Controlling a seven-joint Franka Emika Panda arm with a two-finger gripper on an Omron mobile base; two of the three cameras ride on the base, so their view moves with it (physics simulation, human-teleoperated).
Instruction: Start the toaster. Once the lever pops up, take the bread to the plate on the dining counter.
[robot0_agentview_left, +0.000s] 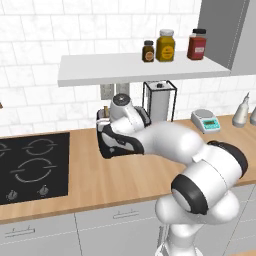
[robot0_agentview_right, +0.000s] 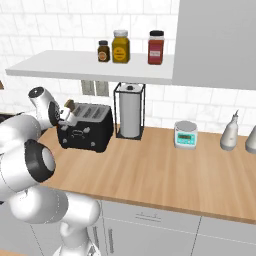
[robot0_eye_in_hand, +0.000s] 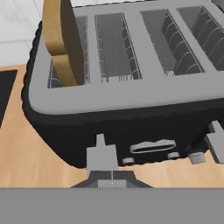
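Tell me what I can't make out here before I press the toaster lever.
- Toaster, left base view: mostly hidden behind the arm.
- Gripper, hand view: fingertips barely visible at the bottom; contact with the lever unclear.
- Bread, hand view: top cut off.

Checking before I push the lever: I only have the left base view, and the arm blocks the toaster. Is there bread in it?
Observer: Yes. The hand view shows one slice of bread standing in the end slot of the toaster, sticking well out.
Operator: Other slots?
Observer: The other three slots are empty.
Operator: Where's the gripper?
Observer: The gripper is shut, with its tips right at the lever on the toaster's front, on the bread's side. I can't tell if they touch it.
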